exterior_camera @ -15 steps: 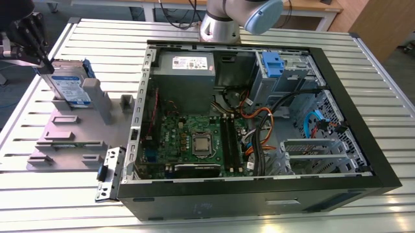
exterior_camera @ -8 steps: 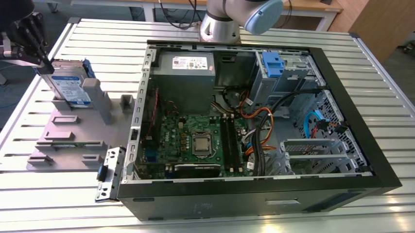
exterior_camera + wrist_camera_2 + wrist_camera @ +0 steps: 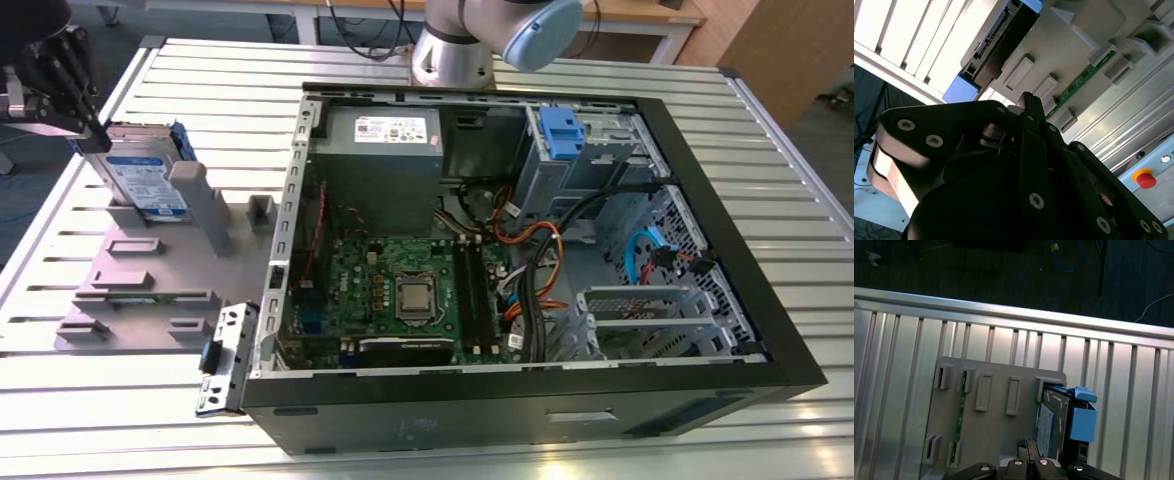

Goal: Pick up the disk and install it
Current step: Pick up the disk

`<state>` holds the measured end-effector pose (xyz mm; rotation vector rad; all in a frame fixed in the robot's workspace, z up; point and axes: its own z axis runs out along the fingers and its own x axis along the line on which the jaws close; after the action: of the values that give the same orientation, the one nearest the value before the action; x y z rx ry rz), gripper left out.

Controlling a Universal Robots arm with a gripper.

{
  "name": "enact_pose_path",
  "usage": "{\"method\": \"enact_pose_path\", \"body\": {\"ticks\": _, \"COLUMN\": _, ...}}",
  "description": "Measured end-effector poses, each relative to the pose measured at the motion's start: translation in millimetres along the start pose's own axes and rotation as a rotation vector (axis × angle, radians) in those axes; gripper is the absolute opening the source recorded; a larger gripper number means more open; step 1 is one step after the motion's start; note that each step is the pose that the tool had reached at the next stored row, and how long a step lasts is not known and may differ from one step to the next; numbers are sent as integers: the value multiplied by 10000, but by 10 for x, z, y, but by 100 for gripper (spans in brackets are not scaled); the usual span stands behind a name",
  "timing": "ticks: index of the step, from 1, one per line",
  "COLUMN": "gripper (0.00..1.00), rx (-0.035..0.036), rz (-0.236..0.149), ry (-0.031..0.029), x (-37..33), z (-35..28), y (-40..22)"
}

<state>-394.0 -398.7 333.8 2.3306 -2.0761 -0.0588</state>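
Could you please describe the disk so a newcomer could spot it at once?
Beside the open computer case, on the exterior view's left, a grey fixture lies on the table. At its far end the disk stands on edge: silver, white-and-blue label, blue frame, unlike the grey blocks around it.

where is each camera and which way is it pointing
Exterior view: off the arm, high, looking down on the table, open computer case, arm base and, at the exterior view's left, the gripper.
Second wrist view: on the arm, looking past the gripper's black body to the disk in its grey holder.
First wrist view: on the arm, looking down on the holder, gripper partly in frame.
Shared: all three show disk and holder.
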Motion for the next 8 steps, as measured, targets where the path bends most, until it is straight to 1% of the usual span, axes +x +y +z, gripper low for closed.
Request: {"method": "enact_pose_path", "body": {"ticks": 8, "gripper": 11, "rx": -2, "rz": -125, "ry": 5, "x": 0, "z": 0, "y": 0}}
